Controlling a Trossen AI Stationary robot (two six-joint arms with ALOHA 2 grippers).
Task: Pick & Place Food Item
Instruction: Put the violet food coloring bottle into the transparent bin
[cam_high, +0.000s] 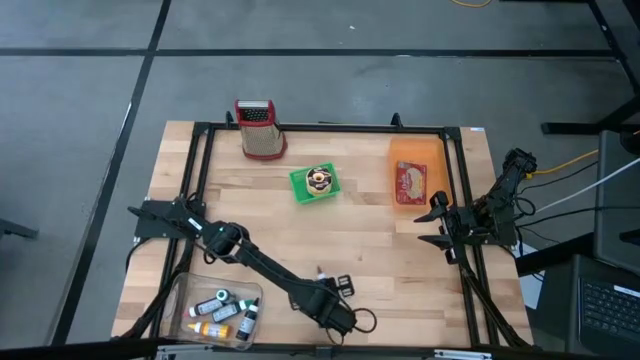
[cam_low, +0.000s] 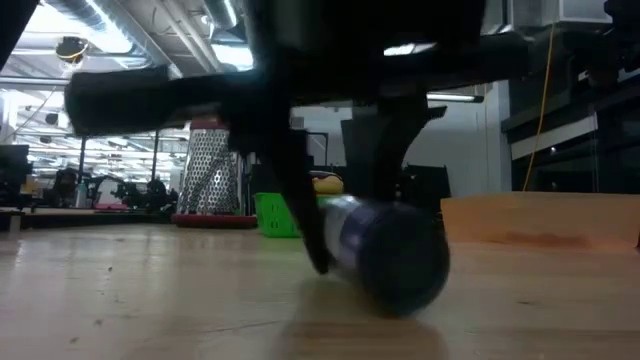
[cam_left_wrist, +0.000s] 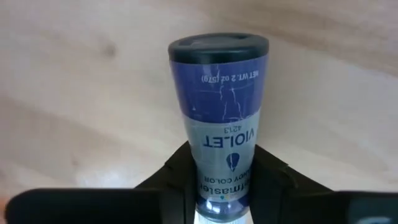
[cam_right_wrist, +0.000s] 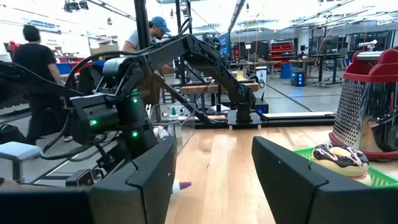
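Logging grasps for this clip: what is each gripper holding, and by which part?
Left gripper holds the violet food-colour bottle near its cap end. Right gripper holds nothing.

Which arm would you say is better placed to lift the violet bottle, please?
Left. The left gripper is down at the table's near edge with its fingers on either side of the violet bottle, holding it just above the table. The right gripper waits open at the table's right edge, far from it.

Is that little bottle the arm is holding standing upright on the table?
No, the bottle is tipped on its side just above the wooden table, with the left end effector holding it.
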